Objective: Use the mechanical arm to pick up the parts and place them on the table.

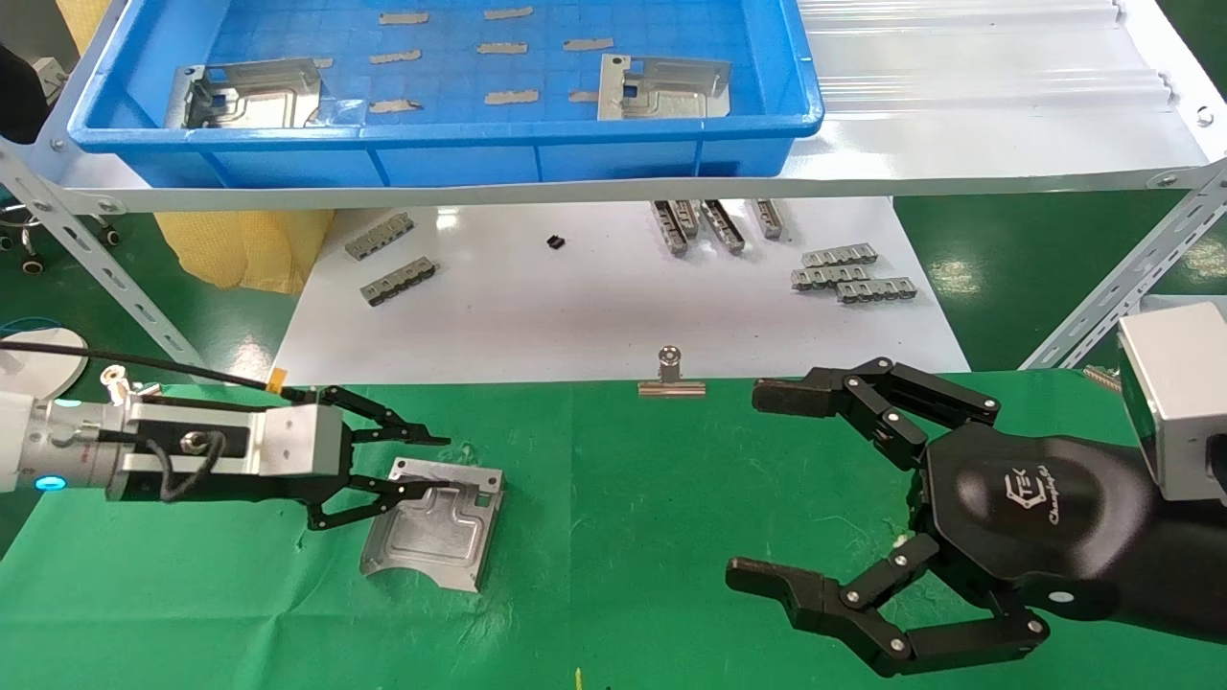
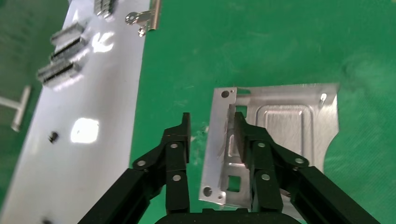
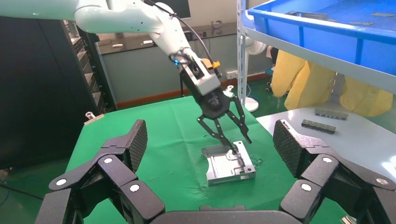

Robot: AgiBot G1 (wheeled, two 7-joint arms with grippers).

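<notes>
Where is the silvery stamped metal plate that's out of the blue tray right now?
In the head view, the silvery stamped metal plate lies on the green cloth table, on the robot's left, at the open left gripper; one finger hovers above it.

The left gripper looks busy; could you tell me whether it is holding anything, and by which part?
Nothing is clamped: the left gripper is open, straddling the flanged edge of a metal part lying on the green table.

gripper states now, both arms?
Left gripper: open, jaws straddling the edge of the flat silvery sheet-metal plate on the green cloth table.
Right gripper: open, empty.
</notes>
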